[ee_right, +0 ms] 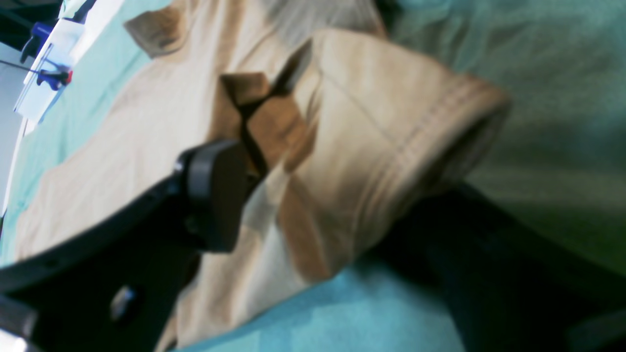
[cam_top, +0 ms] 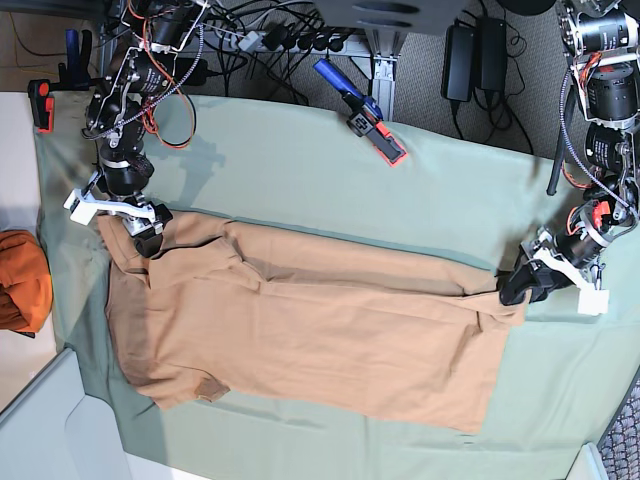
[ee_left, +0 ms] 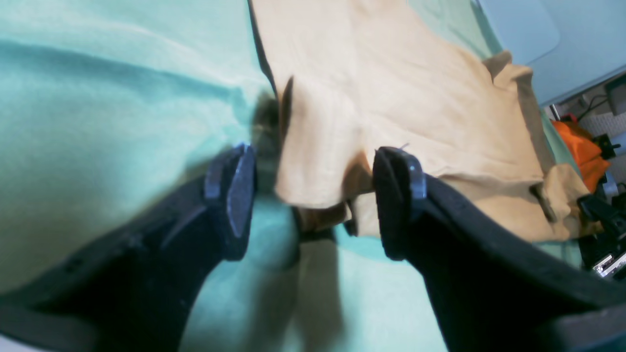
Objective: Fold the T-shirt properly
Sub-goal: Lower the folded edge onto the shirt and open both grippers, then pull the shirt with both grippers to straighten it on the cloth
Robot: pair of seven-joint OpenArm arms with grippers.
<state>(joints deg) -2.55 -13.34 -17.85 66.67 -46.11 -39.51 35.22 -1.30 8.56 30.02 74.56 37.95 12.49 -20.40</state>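
The T-shirt (cam_top: 320, 335) lies spread across the green cloth (cam_top: 300, 160) on the bench, mostly flat, long axis running side to side in the base view. I judge the fold barely begun: the far long edge looks turned over along part of its length, but the body is one wide sheet and a sleeve sticks out at the near edge. Sleeves and the final halving are all left, as I read it.

Right pincer (ee_right: 313, 190) is closed on a sleeve hem; the wrist view shows the stitched cuff bunched between one pad and the opposite finger, lifted off the cloth. In the base view it sits at the shirt's far corner on that view's left.

Left pincer (ee_left: 313, 195) is wide apart, straddling a corner of the shirt edge. The fabric sits between the pads but neither presses it, so nothing is held. I'd close here before pulling.

The green cloth covers most of the bench, with mild wrinkles. An orange cloth (cam_top: 22, 282) lies bunched off the cloth edge. A blue-and-red clamp (cam_top: 360, 110) grips the far edge. Behind the bench: cables, power bricks, carpet.
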